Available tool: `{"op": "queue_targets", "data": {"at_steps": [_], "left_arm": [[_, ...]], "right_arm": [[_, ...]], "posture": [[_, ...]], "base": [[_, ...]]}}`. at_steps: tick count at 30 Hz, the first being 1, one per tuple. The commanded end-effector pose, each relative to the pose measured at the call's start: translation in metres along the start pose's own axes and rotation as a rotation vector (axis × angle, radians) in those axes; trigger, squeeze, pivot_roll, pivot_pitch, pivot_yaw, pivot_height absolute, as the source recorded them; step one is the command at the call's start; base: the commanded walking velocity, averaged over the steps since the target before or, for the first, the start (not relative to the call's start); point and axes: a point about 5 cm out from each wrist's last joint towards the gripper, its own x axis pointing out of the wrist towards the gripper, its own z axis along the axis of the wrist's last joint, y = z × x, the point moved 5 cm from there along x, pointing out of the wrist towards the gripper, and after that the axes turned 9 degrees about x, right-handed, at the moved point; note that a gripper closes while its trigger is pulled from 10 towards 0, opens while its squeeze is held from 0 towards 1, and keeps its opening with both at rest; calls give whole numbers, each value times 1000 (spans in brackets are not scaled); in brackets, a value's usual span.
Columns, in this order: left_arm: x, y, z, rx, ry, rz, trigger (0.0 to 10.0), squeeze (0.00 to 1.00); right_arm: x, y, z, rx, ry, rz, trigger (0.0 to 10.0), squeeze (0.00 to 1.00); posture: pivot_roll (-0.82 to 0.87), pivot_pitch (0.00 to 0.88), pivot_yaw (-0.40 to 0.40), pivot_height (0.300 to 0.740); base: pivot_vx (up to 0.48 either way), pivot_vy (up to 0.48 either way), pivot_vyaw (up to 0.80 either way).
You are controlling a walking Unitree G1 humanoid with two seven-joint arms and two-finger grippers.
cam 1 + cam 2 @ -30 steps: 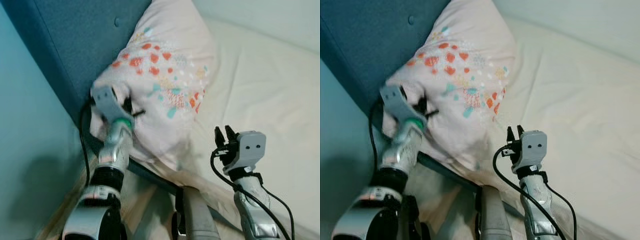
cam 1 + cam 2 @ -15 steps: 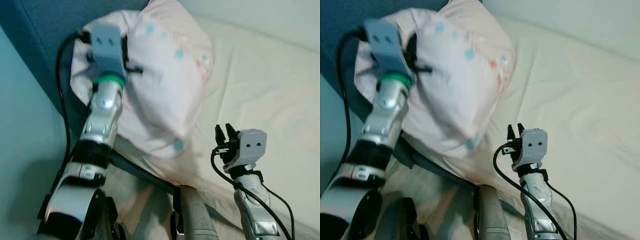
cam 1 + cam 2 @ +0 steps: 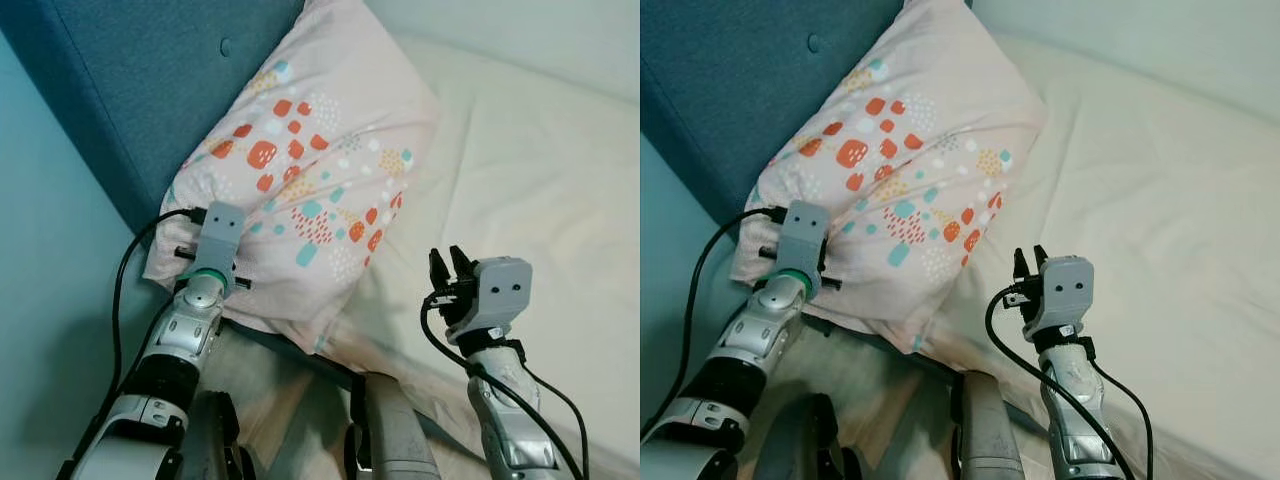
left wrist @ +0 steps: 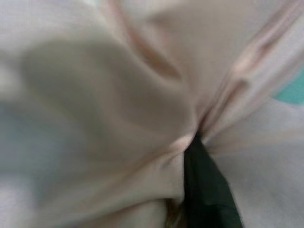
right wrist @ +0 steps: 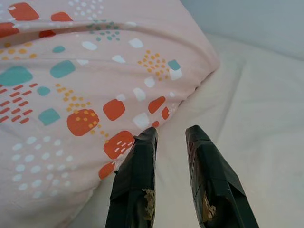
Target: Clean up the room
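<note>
the pillow (image 3: 310,180), pink with red, teal and white spots, lies on the bed (image 3: 540,190) against the blue headboard (image 3: 150,90). the left gripper (image 3: 214,226) pinches the pillow's near corner, fabric bunched around one black finger. the right gripper (image 5: 168,135) hovers just beside the pillow's edge, fingers slightly parted, holding nothing. no writing is legible.

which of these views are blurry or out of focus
Left wrist view: soft and out of focus, pressed close to the pillow fabric. Both eye views: sharp. Right wrist view: pillow pattern crisp, the right end effector fingers nearly so.
</note>
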Motion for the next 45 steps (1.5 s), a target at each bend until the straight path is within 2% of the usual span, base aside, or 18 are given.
{"op": "queue_targets", "data": {"at_steps": [1,3,6,7,14,18,20,21,23,25,27,31,34,35,39,41,44,45], "left_arm": [[-2,7,0,-44,-24,45,10000,1000],[-6,14,22,-147,-144,77,10000,1000],[-10,19,38,-179,-226,95,10000,1000],[-19,27,61,-221,-332,122,10000,0],[-29,37,66,-227,-348,132,10000,0],[-49,43,57,-187,-342,70,10000,0],[-66,33,30,-117,-243,-77,10000,0],[-66,33,30,-117,-243,-77,10000,0],[-76,28,0,-88,-148,-156,10000,0],[-76,28,0,-88,-148,-156,10000,0],[-83,45,-12,16,-160,-121,10000,0],[-86,48,-11,47,-177,-119,10000,0],[-103,47,6,-30,-255,-220,10000,0],[-113,39,20,-105,-293,-328,10000,0],[-125,25,52,-120,-403,-452,10000,0],[-112,8,75,-175,-460,-411,10000,0],[-108,-5,85,-224,-475,-426,10000,0],[-106,-23,100,-257,-510,-451,10000,0]], "right_arm": [[-6,-5,-8,5,29,-18,10000,0],[-7,-5,-9,6,31,-19,10000,0],[-7,-5,-9,5,32,-19,10000,0],[-7,-5,-9,6,33,-18,10000,0],[-6,-4,-9,7,31,-16,10000,0],[-6,-4,-11,10,36,-14,10000,0],[-6,-2,-14,17,44,-7,10000,0],[-6,-2,-14,17,44,-7,10000,0],[-2,4,-14,28,41,7,10000,0],[-2,4,-14,28,41,7,10000,0],[0,4,-14,29,38,11,10000,0],[0,3,-14,28,38,10,10000,0],[-1,0,-15,26,43,7,10000,0],[-2,0,-16,26,45,8,10000,0],[0,4,-18,28,48,13,10000,0],[4,11,-14,16,23,15,10000,0],[6,13,-10,3,5,8,10000,0],[8,13,-4,-15,-21,0,10000,0]], "posture": [[-145,224,24,610],[-145,224,24,610],[-145,224,24,610],[-145,224,24,610],[-145,224,24,610],[-116,231,27,610],[-78,237,27,610],[-78,237,27,610],[-69,234,28,610],[-69,234,28,610],[-57,228,32,610],[-57,228,32,610],[-39,229,29,610],[-32,228,26,610],[-23,223,22,610],[-33,204,26,610],[-50,195,20,610],[-49,190,17,610]], "base": [[0,0,0],[0,0,0],[0,0,0],[0,0,0],[0,0,0],[0,0,0],[0,0,0],[0,0,0],[0,0,0],[0,0,0],[0,0,0],[0,0,0],[0,0,0],[0,0,0],[0,0,0],[0,0,0],[0,0,0],[0,0,0]]}}
